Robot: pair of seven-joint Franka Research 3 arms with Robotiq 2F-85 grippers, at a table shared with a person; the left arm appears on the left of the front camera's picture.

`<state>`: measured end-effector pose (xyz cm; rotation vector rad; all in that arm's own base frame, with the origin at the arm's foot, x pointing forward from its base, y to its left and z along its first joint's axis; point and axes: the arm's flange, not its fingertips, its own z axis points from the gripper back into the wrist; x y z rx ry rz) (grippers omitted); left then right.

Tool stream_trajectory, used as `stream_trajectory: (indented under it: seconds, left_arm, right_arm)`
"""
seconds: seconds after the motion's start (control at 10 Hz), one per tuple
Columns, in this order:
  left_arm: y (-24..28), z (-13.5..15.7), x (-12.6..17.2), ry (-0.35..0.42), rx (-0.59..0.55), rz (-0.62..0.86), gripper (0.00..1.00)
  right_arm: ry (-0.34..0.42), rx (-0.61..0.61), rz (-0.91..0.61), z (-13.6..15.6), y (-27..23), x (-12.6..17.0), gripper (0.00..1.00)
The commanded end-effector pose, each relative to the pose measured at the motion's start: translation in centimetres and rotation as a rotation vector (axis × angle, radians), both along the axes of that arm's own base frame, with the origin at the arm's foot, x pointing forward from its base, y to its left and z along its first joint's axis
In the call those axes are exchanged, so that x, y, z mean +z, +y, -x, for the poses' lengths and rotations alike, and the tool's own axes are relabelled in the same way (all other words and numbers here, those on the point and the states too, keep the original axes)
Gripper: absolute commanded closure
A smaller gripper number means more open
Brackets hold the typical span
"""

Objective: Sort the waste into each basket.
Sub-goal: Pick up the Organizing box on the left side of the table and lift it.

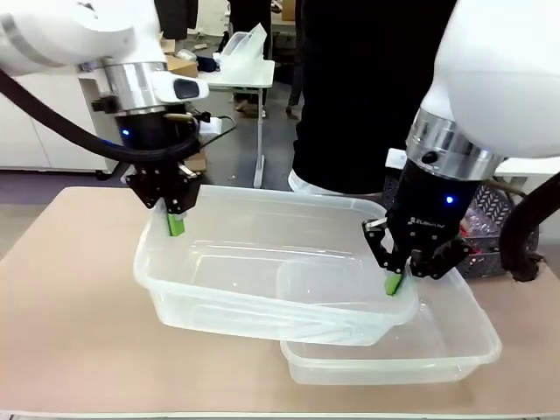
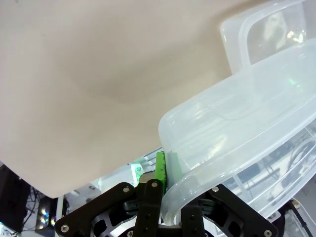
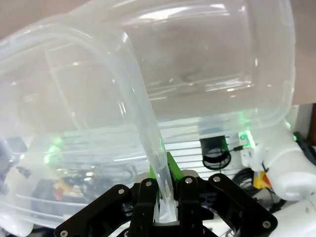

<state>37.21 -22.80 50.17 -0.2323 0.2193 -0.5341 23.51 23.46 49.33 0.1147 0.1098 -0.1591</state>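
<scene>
Currently, both grippers are clamped on the rolled rim of the upper tub (image 1: 229,293), a shallow, see-through rectangular plastic container with rounded corners. The left gripper (image 1: 176,224) pinches the rim at the tub's far left corner, green pads flat against the thin plastic wall. The right gripper (image 1: 394,282) pinches the rim at the right end. In the left wrist view, the left gripper (image 2: 166,170) has the curled rim seated between its fingers. In the right wrist view, the right gripper (image 3: 163,173) does likewise. The upper tub sits askew, its right end overlapping the lower tub (image 1: 459,350), an identical clear container resting on the smooth beige table (image 1: 70,332). Both tubs appear empty.
</scene>
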Motion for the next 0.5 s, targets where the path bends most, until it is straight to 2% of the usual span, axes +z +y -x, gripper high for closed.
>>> stream_trajectory:
  seconds: [0.0,0.2,0.4]
  left_arm:
    - [2.2,0.0,1.2,0.036,-0.038,-0.004,0.95]
    - [3.4,0.8,-0.4,0.049,-0.025,0.001,0.95]
    - [4.2,2.3,-1.5,0.001,-0.003,0.004,0.95]
  right_arm:
    - [-0.017,-0.041,-0.011,-0.9,-2.0,-2.0,0.94]
    - [-0.016,-0.095,-0.046,-1.8,-2.5,-1.6,0.94]
    - [0.065,-0.155,-0.050,-3.1,-2.0,-1.1,0.94]
